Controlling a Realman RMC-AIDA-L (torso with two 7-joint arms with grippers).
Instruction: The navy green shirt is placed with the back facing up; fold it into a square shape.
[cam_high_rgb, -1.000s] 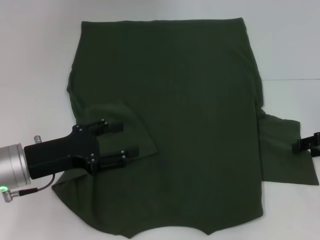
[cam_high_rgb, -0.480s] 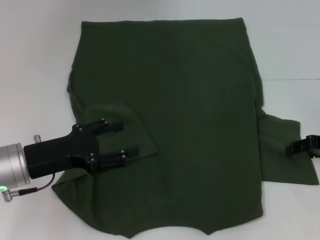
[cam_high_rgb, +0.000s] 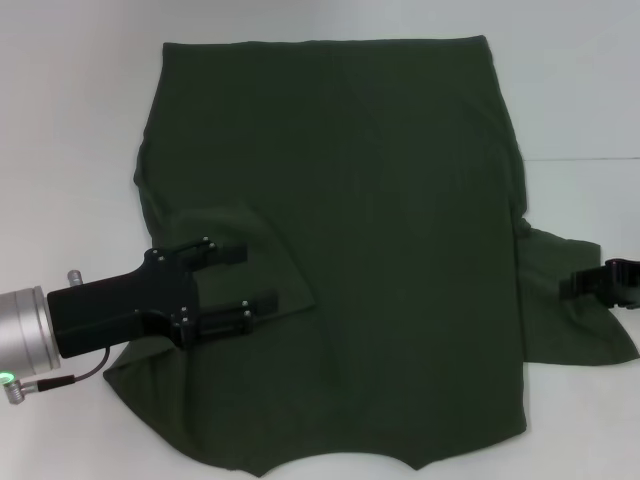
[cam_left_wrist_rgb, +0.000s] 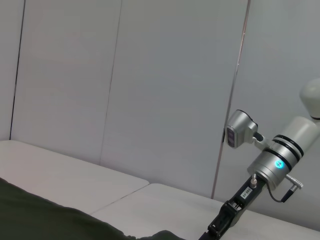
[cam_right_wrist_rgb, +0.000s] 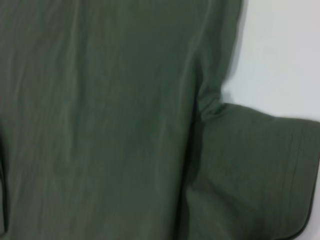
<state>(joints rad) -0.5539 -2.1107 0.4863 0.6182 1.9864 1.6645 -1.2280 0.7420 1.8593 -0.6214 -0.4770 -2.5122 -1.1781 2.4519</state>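
- The shirt (cam_high_rgb: 340, 240) lies spread flat on the white table (cam_high_rgb: 70, 120), mostly unfolded.
- Done: 1 sleeve is turned inward over the body, on the left side.
- The left gripper (cam_high_rgb: 242, 282) sits over that folded sleeve, fingers apart, holding nothing.
- The right gripper (cam_high_rgb: 580, 283) is over the other sleeve, which still lies out flat; whether its fingers are apart or together, I cannot tell.
- Left, by my judgement: fold in the second sleeve, then both sides and the length, to reach a square.
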